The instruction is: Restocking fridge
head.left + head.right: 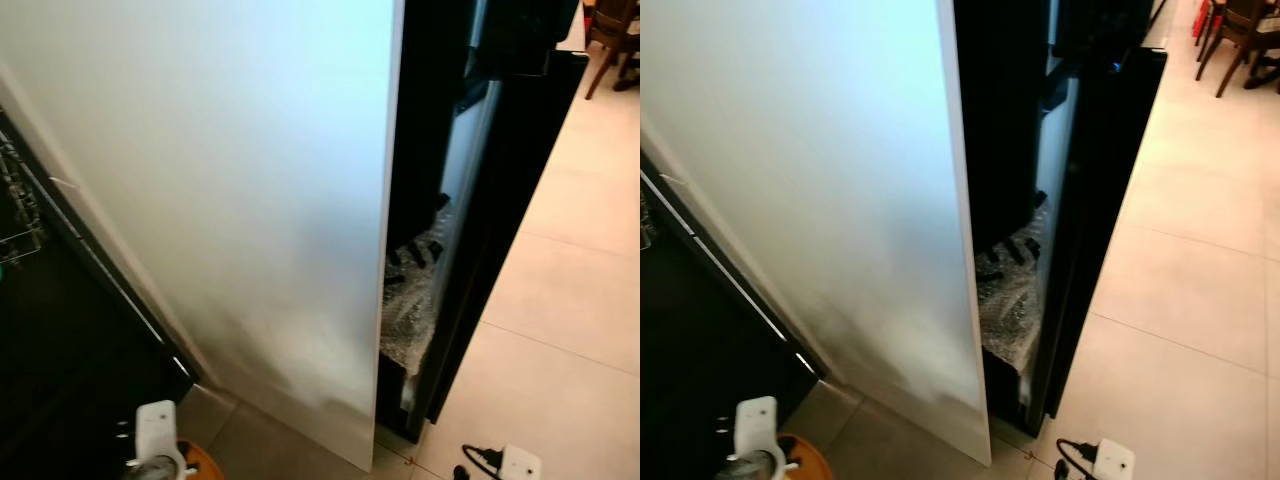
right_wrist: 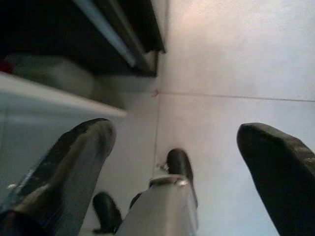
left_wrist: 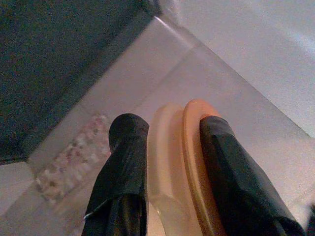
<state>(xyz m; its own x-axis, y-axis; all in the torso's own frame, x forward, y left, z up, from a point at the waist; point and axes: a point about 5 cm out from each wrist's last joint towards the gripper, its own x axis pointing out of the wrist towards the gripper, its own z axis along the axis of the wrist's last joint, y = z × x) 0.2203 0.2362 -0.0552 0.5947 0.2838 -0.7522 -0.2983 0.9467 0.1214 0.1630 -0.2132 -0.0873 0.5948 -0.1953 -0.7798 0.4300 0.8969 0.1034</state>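
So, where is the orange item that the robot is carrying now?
The orange item sits between the left gripper's fingers, low on the robot's left, above the floor tiles beside the white panel.

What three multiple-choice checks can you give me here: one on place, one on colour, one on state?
1. Where is the white block with black cable?
A. On the robot's right arm
B. On a fridge shelf
C. In a gripper

2. What colour is the round-rimmed plastic item in the left gripper?
A. Blue
B. Orange
C. Green

3. How is the right gripper?
A. Shut on a bottle
B. Open, empty
C. Shut on nothing

Answers: A, it is part of that arm, above the tiles; B, its rim shows orange between the fingers; B, the fingers stand wide apart over the floor.
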